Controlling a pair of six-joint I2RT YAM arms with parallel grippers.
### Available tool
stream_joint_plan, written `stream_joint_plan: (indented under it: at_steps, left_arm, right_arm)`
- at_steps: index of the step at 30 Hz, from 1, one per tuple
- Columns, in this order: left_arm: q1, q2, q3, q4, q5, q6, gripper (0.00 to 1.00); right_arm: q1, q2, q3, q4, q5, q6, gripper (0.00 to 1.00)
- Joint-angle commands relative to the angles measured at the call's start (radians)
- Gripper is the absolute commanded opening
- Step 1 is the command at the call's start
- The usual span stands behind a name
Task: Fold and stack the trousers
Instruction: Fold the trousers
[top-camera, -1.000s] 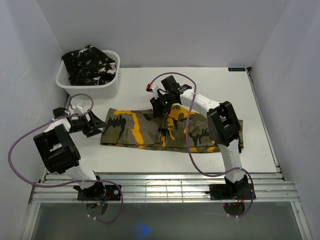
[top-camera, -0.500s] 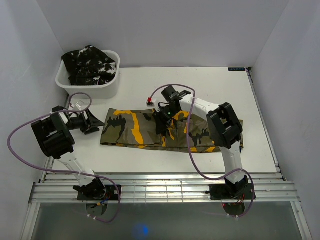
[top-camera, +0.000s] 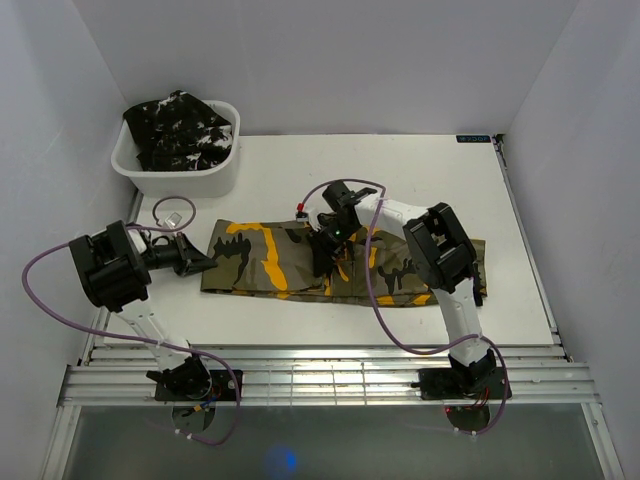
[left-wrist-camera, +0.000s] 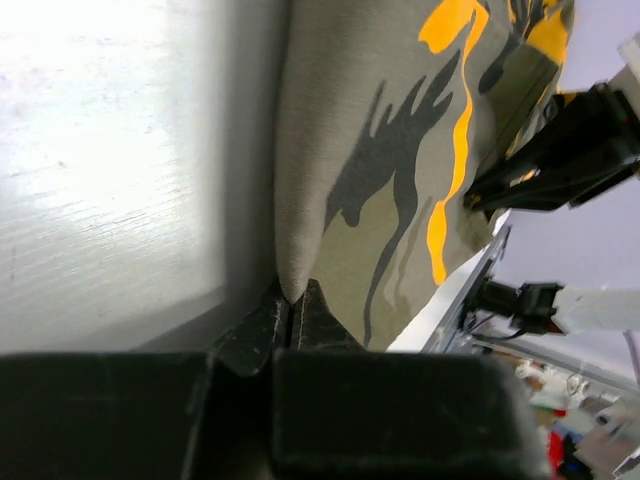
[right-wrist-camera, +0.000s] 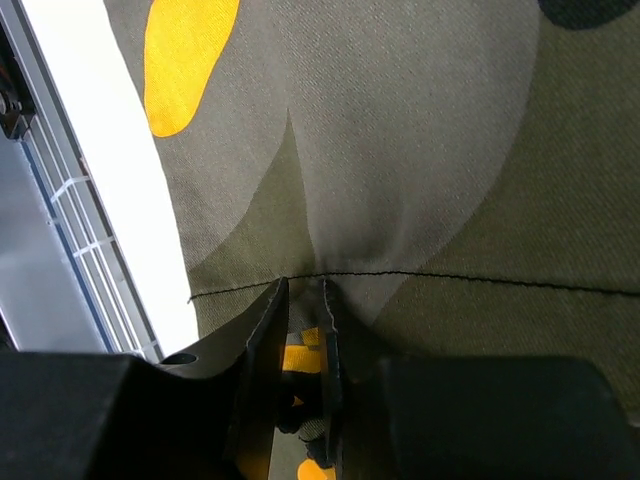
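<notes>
Since a second ago the left gripper (top-camera: 196, 257) has been brought in to the left end of the olive trousers (top-camera: 270, 262) and closed, and the right gripper (top-camera: 326, 250) has been lowered from the far edge onto the middle of the cloth.

These trousers are spread flat on the table (top-camera: 420, 170), their long axis running left to right. The black trousers (top-camera: 180, 125) are heaped in the tub (top-camera: 185, 182) at the far left corner.

The coming move is judged to turn on that long axis. The left end lies just to the right of the left gripper, so it can be carried rightward along the length. The middle is held down by the right arm, which is also the nearer one to the right end.

From above, neither pair of jaws can be read. In the left wrist view the fingertips (left-wrist-camera: 255, 330) are seen pressed together with the cloth's edge just beyond them. In the right wrist view the fingers (right-wrist-camera: 262, 330) are shown closed to a narrow slit on a pucker of fabric, right at a stitched seam (right-wrist-camera: 480, 282). The whole length is given only by the overhead view.
</notes>
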Motion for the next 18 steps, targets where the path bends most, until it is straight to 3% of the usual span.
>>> stream_joint_plan:
  at_steps: [1, 5, 8, 9, 12, 18]
  left_arm:
    - [0.026, -0.071, 0.003, 0.021, -0.03, -0.011, 0.0]
    - [0.047, -0.222, 0.072, -0.022, -0.137, -0.092, 0.0]
    - [0.047, -0.292, 0.175, -0.096, -0.197, -0.108, 0.0]
    - [0.047, -0.321, 0.207, -0.122, -0.216, -0.1, 0.0]
    - [0.043, -0.35, 0.336, -0.234, -0.228, -0.086, 0.0]
    - [-0.064, -0.387, 0.444, -0.346, -0.291, -0.134, 0.0]
  right_arm:
    - [0.015, 0.07, -0.004, 0.018, 0.195, -0.034, 0.25]
    - [0.031, 0.045, 0.078, 0.043, 0.103, 0.004, 0.31]
    - [0.013, -0.005, 0.172, 0.035, 0.079, 0.031, 0.44]
    - [0.0, -0.052, 0.179, 0.037, 0.075, 0.032, 0.55]
    - [-0.096, -0.157, 0.167, 0.024, 0.031, 0.047, 0.69]
    - [-0.429, -0.309, 0.046, -0.146, -0.009, -0.004, 0.7]
